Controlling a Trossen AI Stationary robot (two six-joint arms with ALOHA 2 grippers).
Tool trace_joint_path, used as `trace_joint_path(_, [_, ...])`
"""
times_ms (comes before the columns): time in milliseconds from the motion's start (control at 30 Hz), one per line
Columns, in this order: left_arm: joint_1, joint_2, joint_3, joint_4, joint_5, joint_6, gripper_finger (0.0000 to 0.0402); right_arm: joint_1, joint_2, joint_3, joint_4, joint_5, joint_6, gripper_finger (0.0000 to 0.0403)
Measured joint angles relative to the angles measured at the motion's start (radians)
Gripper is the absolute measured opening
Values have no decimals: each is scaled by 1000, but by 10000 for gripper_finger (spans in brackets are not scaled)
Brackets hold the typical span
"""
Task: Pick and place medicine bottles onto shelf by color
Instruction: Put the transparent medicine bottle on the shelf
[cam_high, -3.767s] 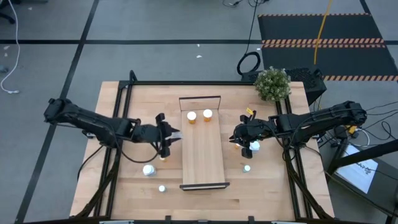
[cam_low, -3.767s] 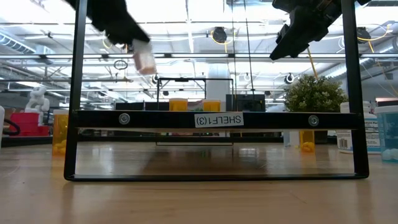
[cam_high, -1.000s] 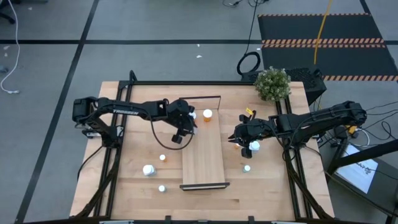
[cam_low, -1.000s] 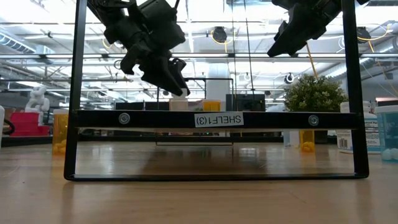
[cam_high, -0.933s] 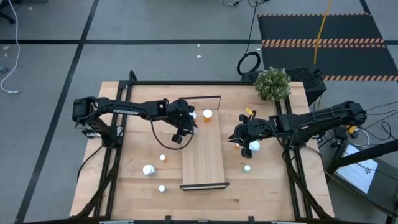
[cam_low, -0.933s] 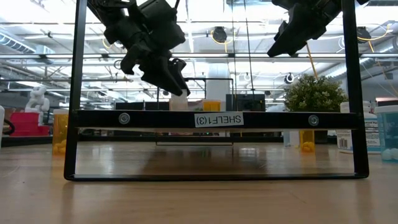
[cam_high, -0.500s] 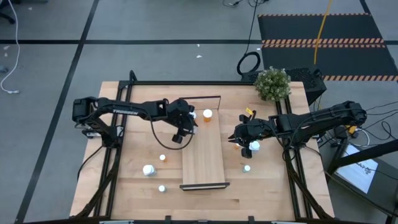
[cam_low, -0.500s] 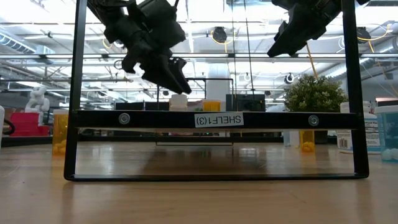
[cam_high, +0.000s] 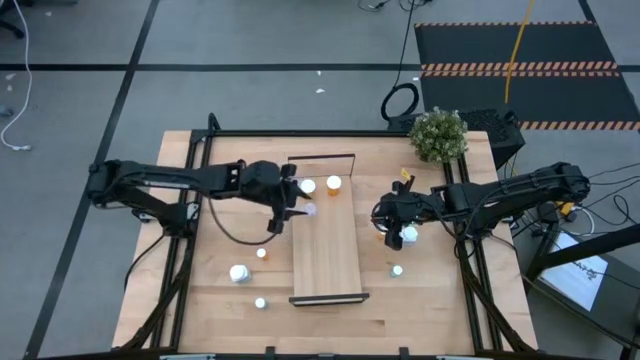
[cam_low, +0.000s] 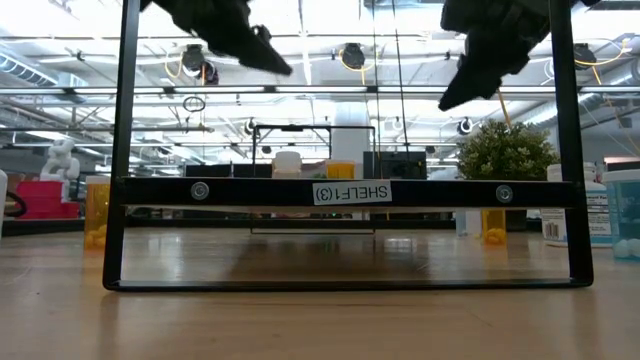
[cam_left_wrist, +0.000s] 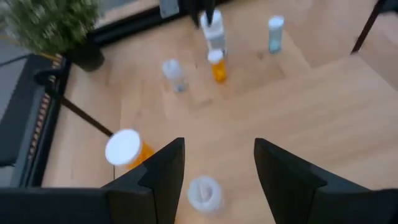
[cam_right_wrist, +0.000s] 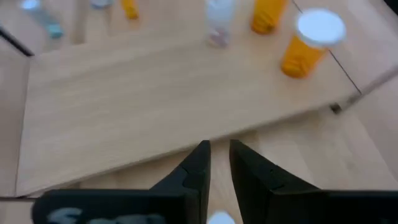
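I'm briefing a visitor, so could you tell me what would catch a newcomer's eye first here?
Probably the long shelf in the middle of the table, with two orange bottles and a pale bottle at its far end. Next, the open left gripper at the shelf's left edge, beside that pale bottle.

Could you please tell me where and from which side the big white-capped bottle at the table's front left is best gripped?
Grip the big bottle round its sides under the cap, coming straight down from above: it seems to stand upright, nothing touching it, leaving room for the open left claw.
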Motion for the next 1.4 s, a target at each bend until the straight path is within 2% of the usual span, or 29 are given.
trace_joint_path(200, [-28,-55,0,-136,-93,-71,195,0,0,-2,-128,125,135,100])
trace_joint_path(300, [-26,-72,-29,-140,-138,-109,195,-9,0,-31,-113,166,168,130])
trace_joint_path(467, [3,-110,-138,-58,-166,-141,195,-95,1,-89,-99,125,356,182])
trace_joint_path(600, [24,-160,-209,16,-166,-159,195,-154,1,-131,-76,69,399,219])
trace_joint_path(733, [34,-201,-236,22,-166,-180,195,-205,1,-165,-47,54,419,240])
trace_joint_path(933, [33,-229,-238,25,-166,-180,195,-247,15,-199,31,-26,393,236])
trace_joint_path(1400, [25,-228,-238,51,-164,-170,195,-263,131,-201,77,-50,266,181])
